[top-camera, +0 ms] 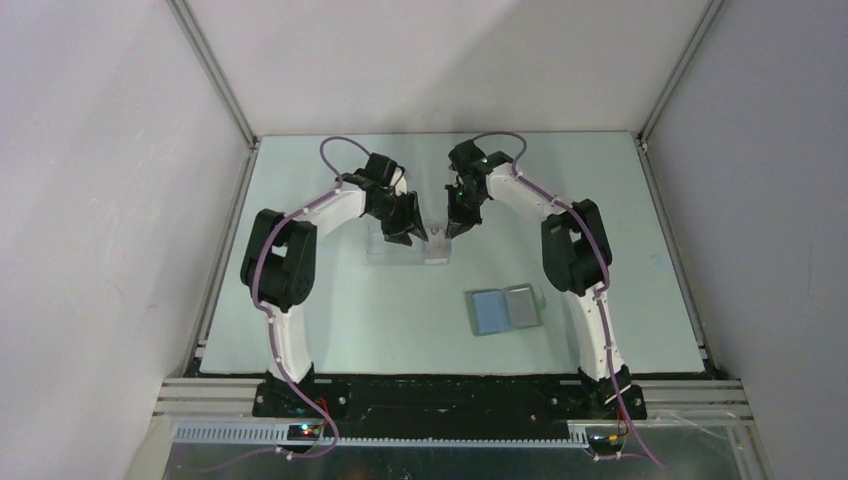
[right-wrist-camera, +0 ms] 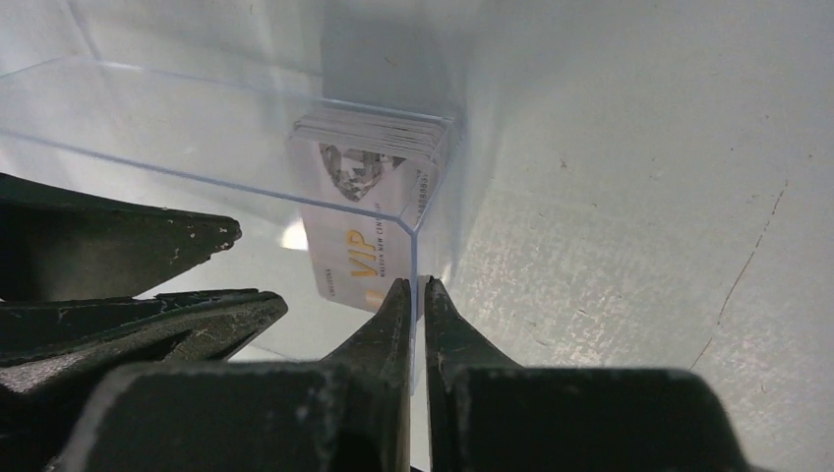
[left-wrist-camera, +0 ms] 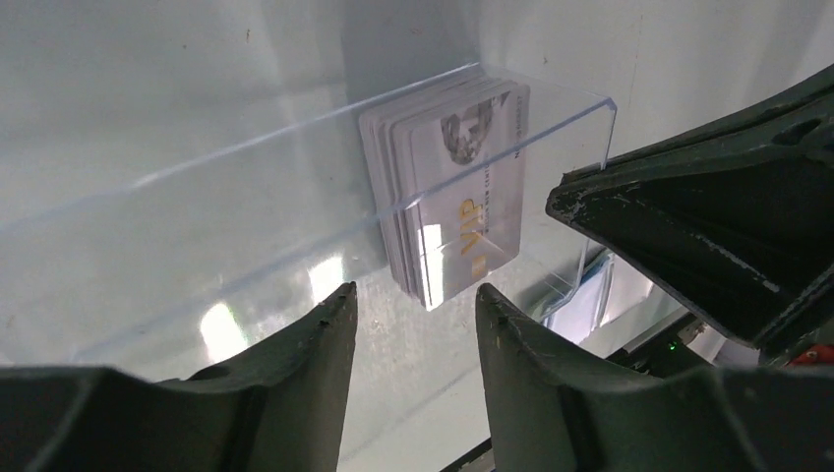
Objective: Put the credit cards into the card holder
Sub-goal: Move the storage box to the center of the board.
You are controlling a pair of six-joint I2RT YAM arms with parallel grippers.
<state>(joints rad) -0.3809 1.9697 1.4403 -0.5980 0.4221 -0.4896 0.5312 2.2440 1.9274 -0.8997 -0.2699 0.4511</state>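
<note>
Pale green table [top-camera: 350,320] fills the space between grey walls. On it sits a clear box [top-camera: 395,245], and the cards [left-wrist-camera: 462,197] lie flat in a small stack inside its right end, gold letters on the top one. The right claw [right-wrist-camera: 414,290] is pinched tight on the thin wall at the box's corner, just beside the cards. The left claw [left-wrist-camera: 408,305] is at the box too, with its two fingers apart and nothing held. The wallet [top-camera: 505,309] lies open and flat, nearer the arms and well apart from the box.
</note>
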